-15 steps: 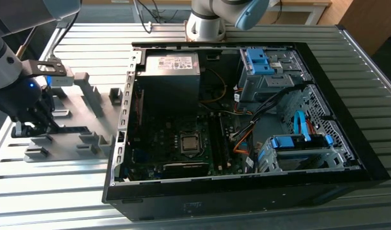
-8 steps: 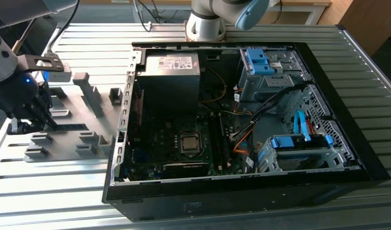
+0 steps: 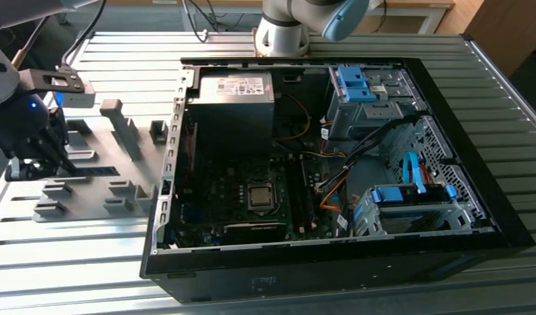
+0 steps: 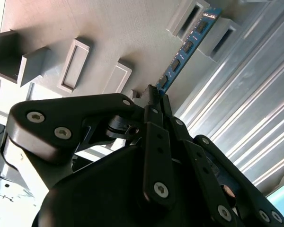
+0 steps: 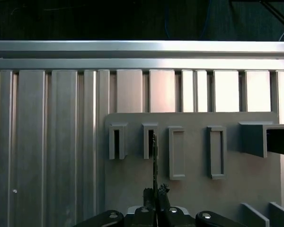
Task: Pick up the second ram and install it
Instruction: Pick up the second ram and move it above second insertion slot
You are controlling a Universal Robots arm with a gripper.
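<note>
Claw: my claw [image 4: 156, 96] is pinched almost fully together, its 2 fingers [image 4: 152, 113] pressed on opposite faces of the second ram [image 4: 182, 49]. It holds that stick and nothing else.
Grip point: the fingers take the board at its near end. I judge this leaves the rest of its length free of the claw.
Second ram: a dark blue-green board with a row of black chips, standing on edge. Its far end is over the pockets of the holder tray [image 4: 99, 33] and not in them, so I read it as held clear of the tray.
Alignment: in the first wrist view the stick shows edge-on as 1 thin line running from the claw out over a narrow pocket [image 5: 147, 142]. It lies square with the fingers, which is why the grip looks even, not skewed.
Holder tray: a grey moulded plate. Its pockets and posts keep a stick upright so both flat faces are open to the fingers.
Table: ribbed metal [image 3: 75, 262], carrying the tray and the computer case [image 3: 478, 216].
Computer case: it lies open on its side, at the exterior view's right of the tray and well apart from the claw. The long black slots [image 3: 296, 190] run beside the processor socket.
Progress: by my reading the pick is made and the install is not yet done.
</note>
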